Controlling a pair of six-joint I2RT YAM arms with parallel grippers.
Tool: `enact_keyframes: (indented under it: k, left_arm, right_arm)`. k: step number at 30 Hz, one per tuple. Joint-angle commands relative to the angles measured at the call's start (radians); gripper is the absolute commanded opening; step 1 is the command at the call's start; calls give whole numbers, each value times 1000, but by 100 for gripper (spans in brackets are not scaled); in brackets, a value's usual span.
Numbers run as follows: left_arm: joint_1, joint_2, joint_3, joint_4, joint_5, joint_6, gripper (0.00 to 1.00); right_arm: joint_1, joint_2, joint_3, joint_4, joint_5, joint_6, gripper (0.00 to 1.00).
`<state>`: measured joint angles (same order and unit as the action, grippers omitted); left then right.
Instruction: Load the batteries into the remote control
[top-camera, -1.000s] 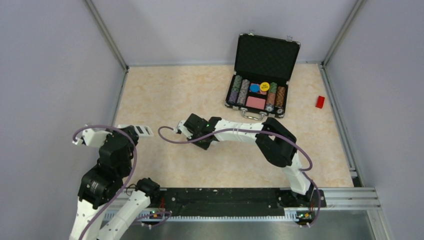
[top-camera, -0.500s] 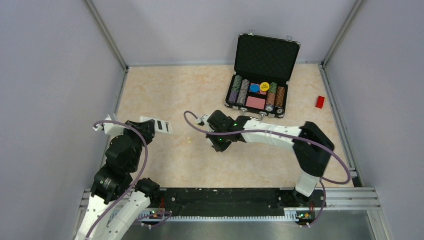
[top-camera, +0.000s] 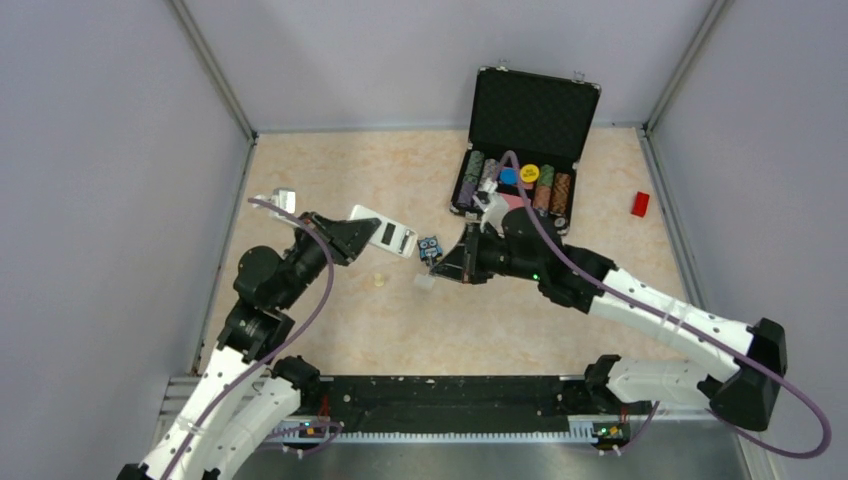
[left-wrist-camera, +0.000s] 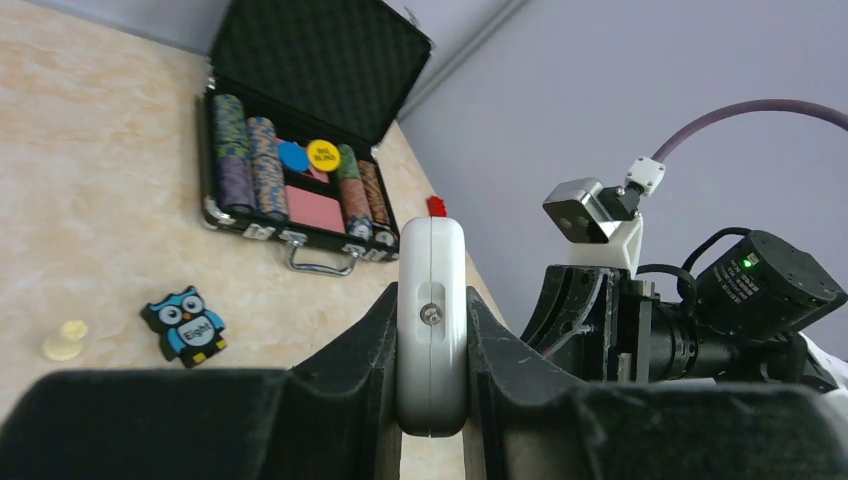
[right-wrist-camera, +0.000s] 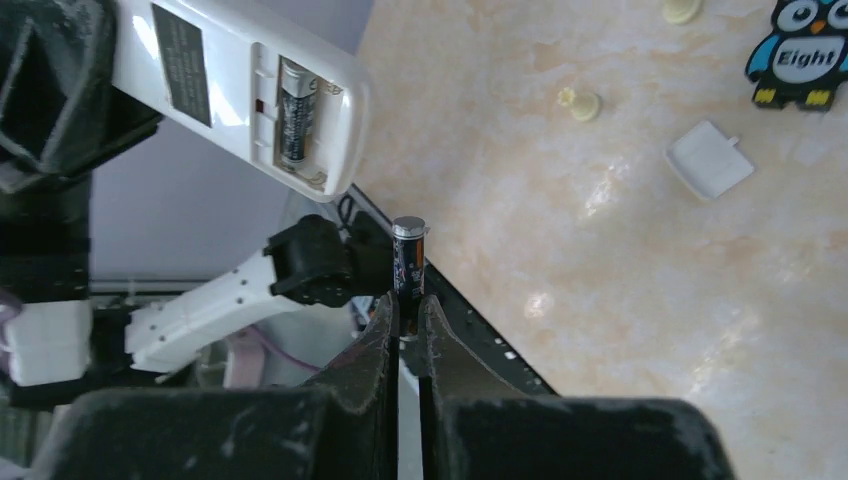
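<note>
Left tool (left-wrist-camera: 432, 340) clamps the remote (left-wrist-camera: 432, 262) above the worktop (top-camera: 330, 170); right tool (right-wrist-camera: 408, 318) clamps a battery (right-wrist-camera: 408, 258) near it.

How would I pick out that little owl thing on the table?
Find the open black case of poker chips at the far side of the table. Just in front of its near left corner lies the flat owl toy. It alone is blue with a big-eyed face; the cream peg and white square tab nearby are plain.

walls (top-camera: 100, 150): plain lilac-grey | tabletop (top-camera: 330, 180): beige marble pattern | corner posts (top-camera: 213, 70): grey metal | light: even
</note>
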<state>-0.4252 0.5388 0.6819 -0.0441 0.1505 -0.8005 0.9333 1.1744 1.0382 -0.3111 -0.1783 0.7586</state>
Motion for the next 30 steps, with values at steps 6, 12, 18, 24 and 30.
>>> enact_keyframes:
  k: [6, 12, 18, 24, 30]
  left_arm:
    - [1, 176, 22, 313, 262, -76, 0]
    - [0, 189, -12, 379, 270, -124, 0]
    - [0, 189, -31, 390, 274, -138, 0]
    - [0, 180, -41, 382, 260, -138, 0]
    - [1, 179, -42, 379, 251, -141, 0]
  right_arm:
    - [0, -229, -166, 217, 129, 462, 0]
    - [0, -222, -149, 202, 161, 486, 0]
    - [-1, -154, -136, 274, 132, 538, 0]
    - [0, -128, -117, 301, 118, 546, 0]
    - [1, -111, -115, 287, 112, 568, 0]
